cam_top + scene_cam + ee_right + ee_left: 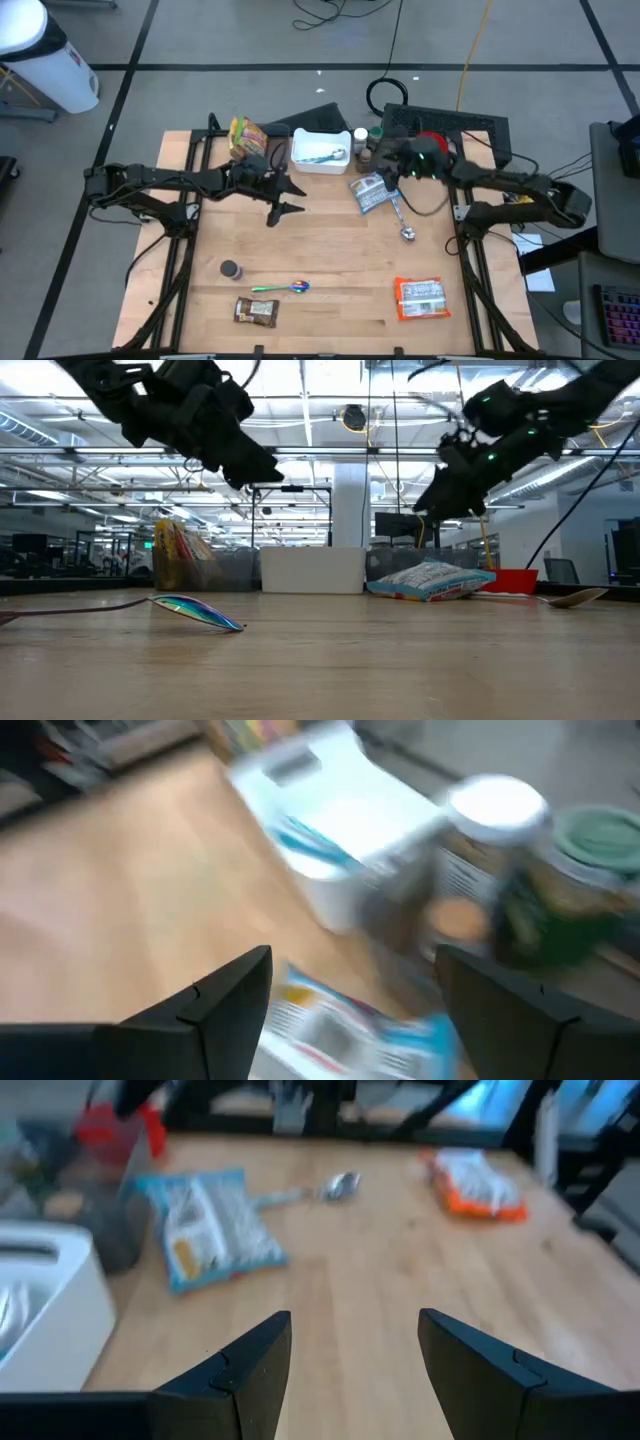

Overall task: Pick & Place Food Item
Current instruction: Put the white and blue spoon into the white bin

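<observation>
A blue-and-white food packet (368,192) lies flat on the table right of centre, also seen in the left wrist view (205,1228) and right wrist view (345,1025). A white bin (320,150) stands at the far middle. My right gripper (378,160) hovers open above the packet's far end, well clear of it in the low view (435,505). My left gripper (298,198) hangs open over the table's middle, left of the packet, with bare wood between its fingers (355,1340).
A yellow snack bag (247,135) stands left of the bin, and three jars (365,140) stand right of it. A metal spoon (403,220), an orange packet (420,298), a brown bar (255,312), an iridescent spoon (285,288) and a small dark cap (231,269) lie nearer.
</observation>
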